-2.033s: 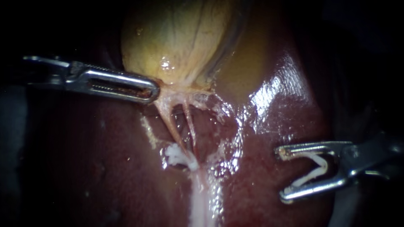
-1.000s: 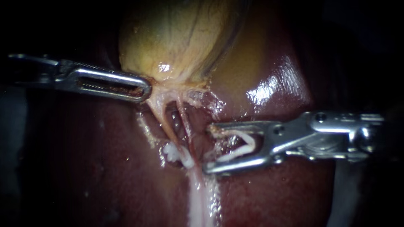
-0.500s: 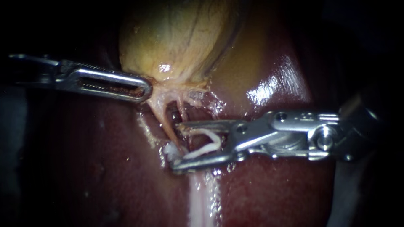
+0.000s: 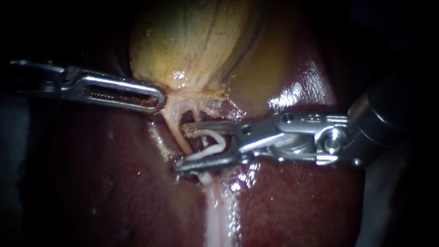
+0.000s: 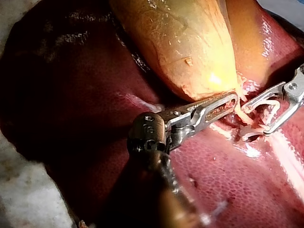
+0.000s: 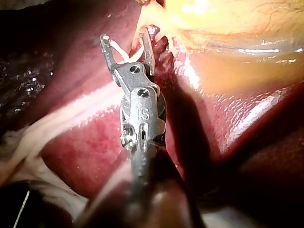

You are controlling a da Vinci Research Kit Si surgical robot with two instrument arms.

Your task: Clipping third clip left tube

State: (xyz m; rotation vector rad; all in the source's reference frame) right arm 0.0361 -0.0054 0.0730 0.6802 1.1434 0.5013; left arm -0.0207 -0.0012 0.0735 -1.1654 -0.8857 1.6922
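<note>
The yellow gallbladder (image 4: 192,41) narrows to a pale neck that splits into thin tubes over the dark red liver (image 4: 297,206). My left instrument (image 4: 157,98) is shut on the neck tissue, also seen in the left wrist view (image 5: 232,99). My right instrument (image 4: 181,145) holds a white clip (image 4: 215,146) between its wide-apart jaws, both touching it. The jaws straddle the left tube (image 4: 176,124), one on each side. A white clip (image 4: 204,177) on the tube shows just below the lower jaw. The right wrist view shows the same straddle (image 6: 124,35).
A pale fibrous band (image 4: 219,215) runs from the tubes down over the liver. Wet glare lies on the liver (image 4: 302,87) to the right of the gallbladder. Dark surroundings lie beyond the liver's edges.
My right instrument has travelled left across the liver with the clip, and its jaws now stand around the left tube. My left instrument keeps its hold with little movement.
</note>
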